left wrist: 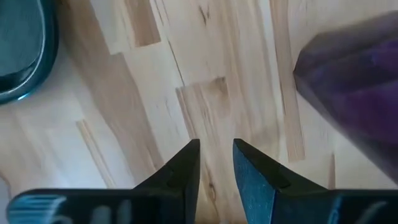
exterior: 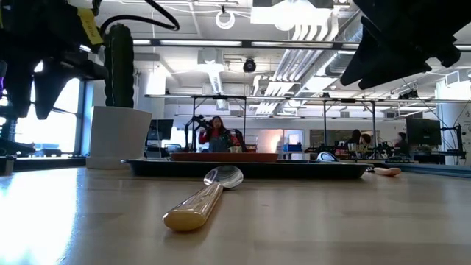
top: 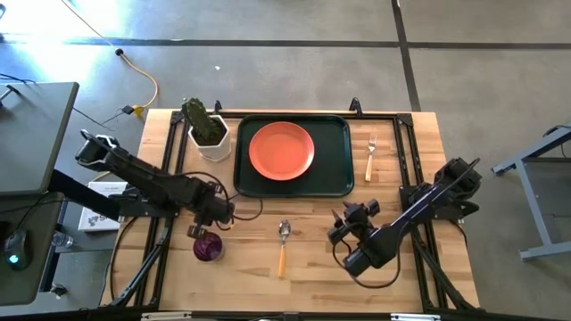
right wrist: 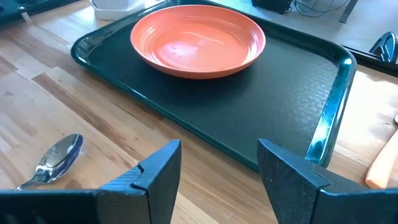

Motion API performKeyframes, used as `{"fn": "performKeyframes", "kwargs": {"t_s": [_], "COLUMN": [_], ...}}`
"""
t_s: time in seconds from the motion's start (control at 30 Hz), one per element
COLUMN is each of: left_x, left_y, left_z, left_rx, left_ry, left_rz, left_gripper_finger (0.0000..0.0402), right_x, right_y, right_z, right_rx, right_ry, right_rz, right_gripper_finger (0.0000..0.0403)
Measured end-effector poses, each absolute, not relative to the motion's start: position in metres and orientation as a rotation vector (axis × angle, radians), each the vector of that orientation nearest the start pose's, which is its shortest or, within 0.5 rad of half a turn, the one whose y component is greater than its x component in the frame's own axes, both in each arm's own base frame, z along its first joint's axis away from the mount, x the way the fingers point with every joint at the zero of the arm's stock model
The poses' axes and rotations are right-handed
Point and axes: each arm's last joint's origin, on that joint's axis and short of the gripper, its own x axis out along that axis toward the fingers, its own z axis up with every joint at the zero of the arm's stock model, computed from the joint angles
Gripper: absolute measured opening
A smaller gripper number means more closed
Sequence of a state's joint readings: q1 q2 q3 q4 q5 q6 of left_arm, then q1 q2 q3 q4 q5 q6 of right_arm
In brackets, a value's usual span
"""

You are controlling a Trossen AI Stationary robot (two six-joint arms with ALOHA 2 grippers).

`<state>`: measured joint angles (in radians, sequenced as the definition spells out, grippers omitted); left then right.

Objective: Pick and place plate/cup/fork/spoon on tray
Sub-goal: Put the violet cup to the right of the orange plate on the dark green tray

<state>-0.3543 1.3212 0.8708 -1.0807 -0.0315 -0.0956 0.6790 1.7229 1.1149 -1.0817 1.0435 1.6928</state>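
Note:
The orange plate [top: 282,150] lies on the dark green tray [top: 335,178] at the table's far middle. The purple cup [top: 208,247] stands on the table near the left front. The spoon [top: 284,245] lies on the wood in front of the tray, with its bowl toward it. The fork [top: 370,156] lies right of the tray. My left gripper [top: 223,214] hovers just beyond the cup [left wrist: 354,93], open by a narrow gap and empty. My right gripper [top: 343,223] is open and empty, right of the spoon, facing the tray [right wrist: 280,106].
A white pot with a green cactus [top: 210,134] stands at the tray's left, near the far edge. Bare wood lies in front of the tray around the spoon [exterior: 202,199]. People show in the room behind the table.

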Motion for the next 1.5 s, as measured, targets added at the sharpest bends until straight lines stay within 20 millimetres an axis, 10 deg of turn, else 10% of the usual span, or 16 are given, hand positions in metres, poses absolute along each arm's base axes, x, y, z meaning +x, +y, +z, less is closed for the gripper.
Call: {"fn": "performKeyframes", "kwargs": {"t_s": [1.5], "left_x": [0.206], "left_y": [-0.083], "left_z": [0.207], "left_rx": [0.187], "left_ry": [1.327], "left_rz": [-0.194], "left_gripper_finger": [0.0104], "right_x": [0.248], "right_y": [0.155], "right_z": [0.192], "right_rx": [0.215], "right_ry": [0.494], "right_rz": [-0.920], "right_gripper_finger": [0.0201]}}
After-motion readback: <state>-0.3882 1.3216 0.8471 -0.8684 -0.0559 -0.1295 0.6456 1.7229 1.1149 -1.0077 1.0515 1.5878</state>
